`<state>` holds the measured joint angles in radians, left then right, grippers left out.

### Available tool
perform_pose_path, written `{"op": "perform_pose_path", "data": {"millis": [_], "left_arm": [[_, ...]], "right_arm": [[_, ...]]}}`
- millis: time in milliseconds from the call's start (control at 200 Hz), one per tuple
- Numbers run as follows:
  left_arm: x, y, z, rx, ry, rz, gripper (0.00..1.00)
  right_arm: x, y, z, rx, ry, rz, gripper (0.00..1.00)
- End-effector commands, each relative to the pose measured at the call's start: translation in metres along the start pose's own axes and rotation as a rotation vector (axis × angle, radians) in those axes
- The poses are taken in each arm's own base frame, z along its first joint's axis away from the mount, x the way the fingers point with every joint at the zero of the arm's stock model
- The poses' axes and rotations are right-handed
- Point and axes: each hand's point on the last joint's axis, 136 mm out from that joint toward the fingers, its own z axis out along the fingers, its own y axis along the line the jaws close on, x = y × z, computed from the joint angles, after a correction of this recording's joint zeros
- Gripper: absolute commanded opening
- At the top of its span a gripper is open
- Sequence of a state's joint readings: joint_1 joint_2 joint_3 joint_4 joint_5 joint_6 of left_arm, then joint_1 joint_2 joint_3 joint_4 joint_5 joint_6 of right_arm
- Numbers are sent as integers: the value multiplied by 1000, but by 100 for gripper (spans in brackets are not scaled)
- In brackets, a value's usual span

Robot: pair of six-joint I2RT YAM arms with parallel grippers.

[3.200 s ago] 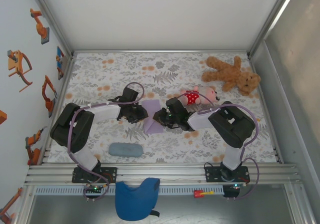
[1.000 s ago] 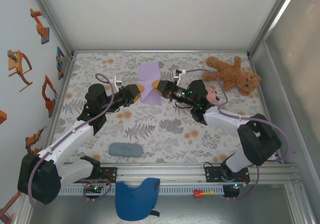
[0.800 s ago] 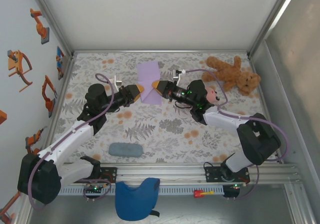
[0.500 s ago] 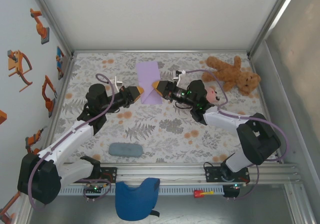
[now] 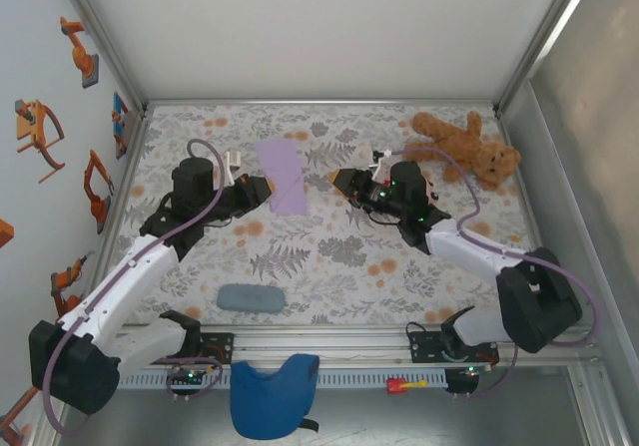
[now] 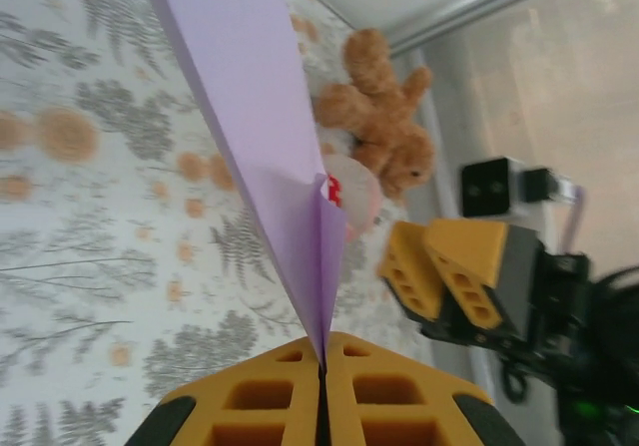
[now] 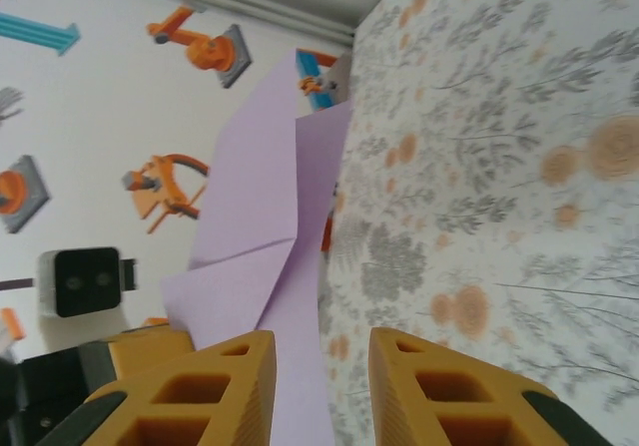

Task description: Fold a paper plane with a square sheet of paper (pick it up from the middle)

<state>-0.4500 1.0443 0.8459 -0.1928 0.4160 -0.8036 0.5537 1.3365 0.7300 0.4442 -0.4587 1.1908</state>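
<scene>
Pale lavender folded paper sheet (image 5: 283, 175) is pinched at its near end by the left fingers (image 6: 295, 364), which are clamped tight on it with no gap. It stands on edge and runs away from them toward the far side of the desk. The left wrist view shows one flap folded over along a crease. Can't tell whether its far end touches the desk.

Near to far, top view:
- Front edge, between the arm bases: dark blue cloth piece (image 5: 272, 394).
- Left of centre: grey-blue oblong pad (image 5: 250, 297), flat on the floral-print desk (image 5: 329, 256), well apart from the sheet.
- Mid-desk: left fingers are on the sheet's left edge. Right fingers (image 7: 262, 396) are parted and gripping nothing. They point at the sheet from its right, near but not touching.
- Beyond the right fingers: small pink doll with a red patch (image 6: 351, 205) on the desk.
- Far right: brown plush teddy bear (image 5: 464, 147), sprawled flat, well apart from the sheet.
</scene>
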Motion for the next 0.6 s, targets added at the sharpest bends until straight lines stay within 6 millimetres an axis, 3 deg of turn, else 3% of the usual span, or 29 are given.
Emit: {"op": "perform_pose_path", "data": {"millis": [0,105,260,456,596], "left_arm": [[9,55,-20,-354,57,111,9],[8,82,-32,-573,97,169,9],[3,98,-38,-843,144,319,9],[-9,102,-29,-1119,156,526,8],[-2,106,-2,-1222,209,625,7]], "right_arm": [[-10,-17,-25,220,-48,-124,31],[-20,-20,-47,323,-105,-195,31],[-26,-30,-69,438,-155,-231,31],[-29,-41,-84,513,-190,-244,30],[-34,-49,-100,583,-238,-247,30]]}}
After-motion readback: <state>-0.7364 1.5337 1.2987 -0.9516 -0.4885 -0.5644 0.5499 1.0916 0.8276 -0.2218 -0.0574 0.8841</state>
